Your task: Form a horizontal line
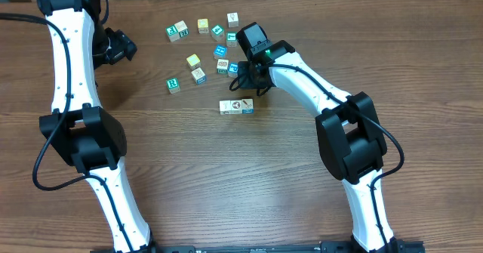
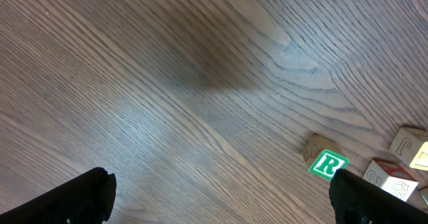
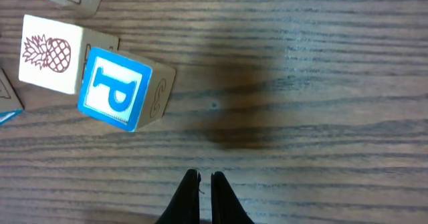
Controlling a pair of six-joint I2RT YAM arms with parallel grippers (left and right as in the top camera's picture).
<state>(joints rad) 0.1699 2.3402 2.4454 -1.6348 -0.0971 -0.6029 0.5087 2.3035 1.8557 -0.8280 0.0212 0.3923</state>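
Nearest the robot's base, the horizontal line (image 1: 236,106) lies on the surface (image 1: 264,170): a short row of touching cubes with pale faces, seemingly three, though the count is hard to read. No teal-green cube has joined it, so at least one seems left to add.

Just at 12 o'clock from the row, the right gripper (image 3: 200,184) hangs with its fingers pressed together and nothing between them. A blue P cube (image 3: 117,90) and a pineapple cube (image 3: 50,53) sit at its 10 o'clock.

Farther out, loose cubes (image 1: 198,49) lie scattered from 10 to 12 o'clock of the row.

The left gripper (image 2: 227,197) is spread wide and empty, with a green R cube (image 2: 328,165) at its 4 o'clock.
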